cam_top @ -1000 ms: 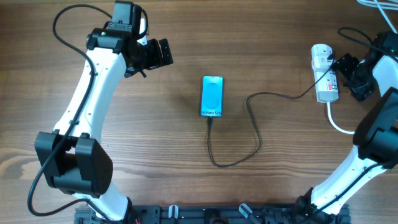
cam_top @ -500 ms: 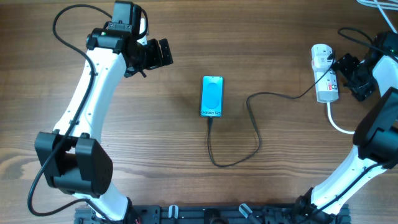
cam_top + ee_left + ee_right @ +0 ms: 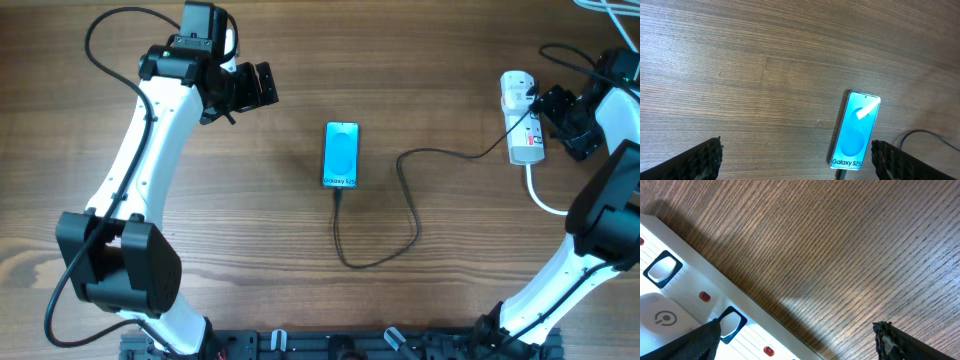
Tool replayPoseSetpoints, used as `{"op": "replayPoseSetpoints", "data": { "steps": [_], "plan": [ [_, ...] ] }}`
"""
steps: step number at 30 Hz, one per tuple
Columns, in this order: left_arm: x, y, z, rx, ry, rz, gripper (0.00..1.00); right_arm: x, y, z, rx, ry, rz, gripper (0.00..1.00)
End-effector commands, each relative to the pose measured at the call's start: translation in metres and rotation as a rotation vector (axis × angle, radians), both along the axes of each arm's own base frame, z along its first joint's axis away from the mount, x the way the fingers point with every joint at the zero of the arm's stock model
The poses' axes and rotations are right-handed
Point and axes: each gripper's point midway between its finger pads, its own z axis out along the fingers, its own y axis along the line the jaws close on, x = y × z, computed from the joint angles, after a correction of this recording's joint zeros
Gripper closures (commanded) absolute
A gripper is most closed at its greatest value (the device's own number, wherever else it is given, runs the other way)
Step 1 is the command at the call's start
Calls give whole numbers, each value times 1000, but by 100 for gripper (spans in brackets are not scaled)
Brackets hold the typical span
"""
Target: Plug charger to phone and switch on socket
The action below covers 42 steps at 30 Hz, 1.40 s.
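Note:
The phone [image 3: 341, 154] lies screen-up at the table's middle, teal screen lit; it also shows in the left wrist view [image 3: 856, 130]. The charger cable [image 3: 412, 222] runs from the phone's near end, where its tip [image 3: 841, 174] meets the edge, loops right and reaches the socket [image 3: 522, 120] at the far right. My left gripper [image 3: 262, 85] is open and empty, up and left of the phone, fingers wide [image 3: 797, 162]. My right gripper [image 3: 558, 125] is open at the socket's right side; one finger overlaps a rocker switch on the white strip [image 3: 690, 310].
The socket's thick white cord [image 3: 540, 195] curves down toward my right arm. More cables [image 3: 600, 12] hang at the top right corner. Bare wood lies between the phone and the socket.

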Motion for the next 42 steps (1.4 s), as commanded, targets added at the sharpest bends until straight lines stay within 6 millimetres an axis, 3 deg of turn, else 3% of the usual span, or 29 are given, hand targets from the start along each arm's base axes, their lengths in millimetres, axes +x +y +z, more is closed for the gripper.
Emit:
{"op": "replayPoseSetpoints", "data": {
  "steps": [1,13,16,18,23,27,31,34,36,37,42],
  "plan": [
    [0,3,-5,12,10,6,0,-8,10,-38,17,90,16,0],
    [0,3,-5,12,10,6,0,-12,21,-44,70,105,54,1],
    [0,3,-5,12,10,6,0,-15,12,-30,52,108,22,0],
    [0,3,-5,12,10,6,0,-13,1,-6,40,75,-22,0],
    [0,3,-5,12,10,6,0,-27,-30,84,-36,-57,-140,0],
    [0,3,-5,12,10,6,0,-48,-25,152,-73,-155,-159,0],
    [0,3,-5,12,10,6,0,-76,11,216,-53,-258,-131,0],
    [0,3,-5,12,10,6,0,-99,44,240,-72,-290,-55,0],
    [0,3,-5,12,10,6,0,-109,68,245,-76,-312,-1,0],
    [0,3,-5,12,10,6,0,-116,90,246,-75,-332,47,0],
    [0,3,-5,12,10,6,0,-146,160,232,-46,-371,244,0]
  ]
}}
